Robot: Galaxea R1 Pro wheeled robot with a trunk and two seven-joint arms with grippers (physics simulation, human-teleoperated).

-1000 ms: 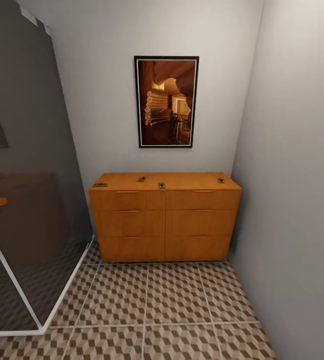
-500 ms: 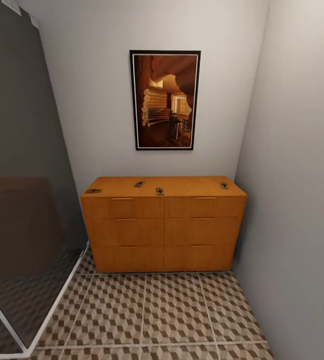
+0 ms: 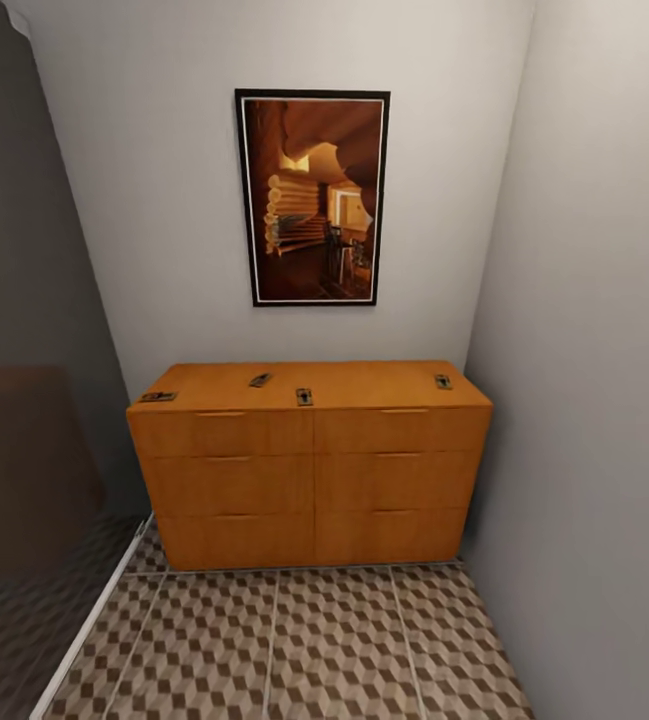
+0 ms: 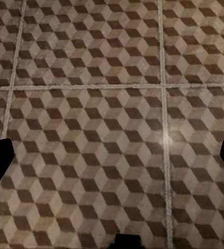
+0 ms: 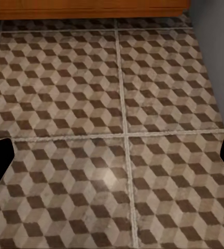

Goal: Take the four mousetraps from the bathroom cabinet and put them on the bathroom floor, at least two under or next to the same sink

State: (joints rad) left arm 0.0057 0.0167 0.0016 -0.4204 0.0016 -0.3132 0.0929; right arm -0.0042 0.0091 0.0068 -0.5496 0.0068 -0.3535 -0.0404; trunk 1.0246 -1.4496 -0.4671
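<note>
both hands hang over the bathroom floor [image 3: 304, 640], left hand [image 4: 112, 155] and right hand [image 5: 112, 155] spread apart, holding nothing. compared with a second ago the cabinet [image 3: 309, 480] looms larger: the robot has rolled closer. four mousetraps [image 3: 304, 397] sit mid-frame on its top surface, nearly reachable.

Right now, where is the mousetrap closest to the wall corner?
In the head view, that mousetrap lies on the cabinet top, at its right end near the grey side wall.

Looks like I'm in a home bathroom; cube-pattern tiled floor [image 3: 334, 650], glass shower screen [image 3: 24, 480]. Framed picture [image 3: 312, 198] over a wooden cabinet [image 3: 309, 470].
</note>
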